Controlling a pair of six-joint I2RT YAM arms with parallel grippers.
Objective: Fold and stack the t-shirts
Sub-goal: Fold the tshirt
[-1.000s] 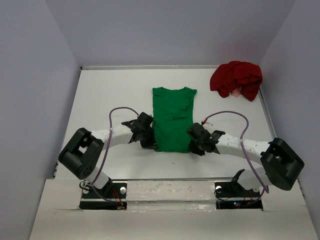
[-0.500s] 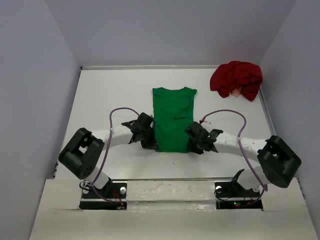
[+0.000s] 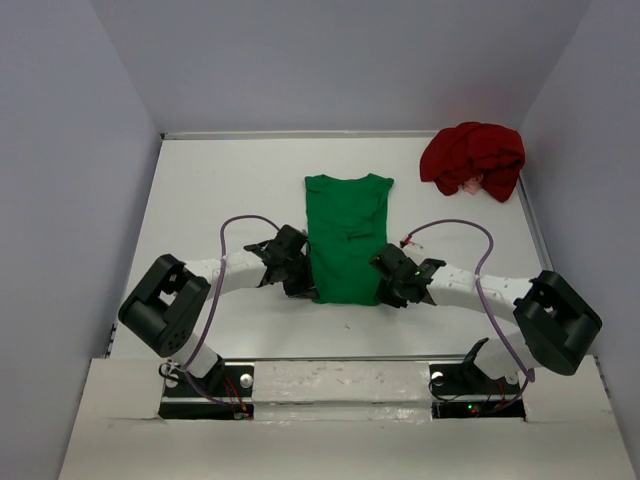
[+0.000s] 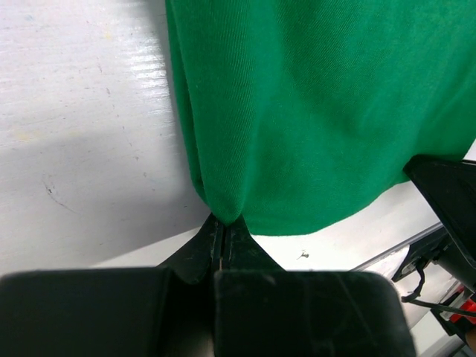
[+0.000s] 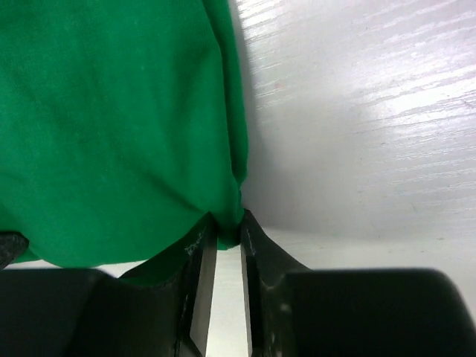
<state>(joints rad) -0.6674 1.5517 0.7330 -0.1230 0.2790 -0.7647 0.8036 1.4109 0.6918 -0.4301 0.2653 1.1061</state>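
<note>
The bright green cloth t-shirt (image 3: 346,238) lies flat in the middle of the white tabletop (image 3: 220,190). Its long axis runs straight away from the arms, collar at the far end, hem nearest them. Each arm sits at its own hem corner. The left gripper (image 3: 303,290) is clamped tight on the left one. The right gripper (image 3: 385,295) has its jaws narrowly apart around the right corner, and I cannot tell whether they've bitten. The fold, I'd guess, carries the hem toward the collar. The dark red t-shirt (image 3: 473,160) sits crumpled far right, well apart.
</note>
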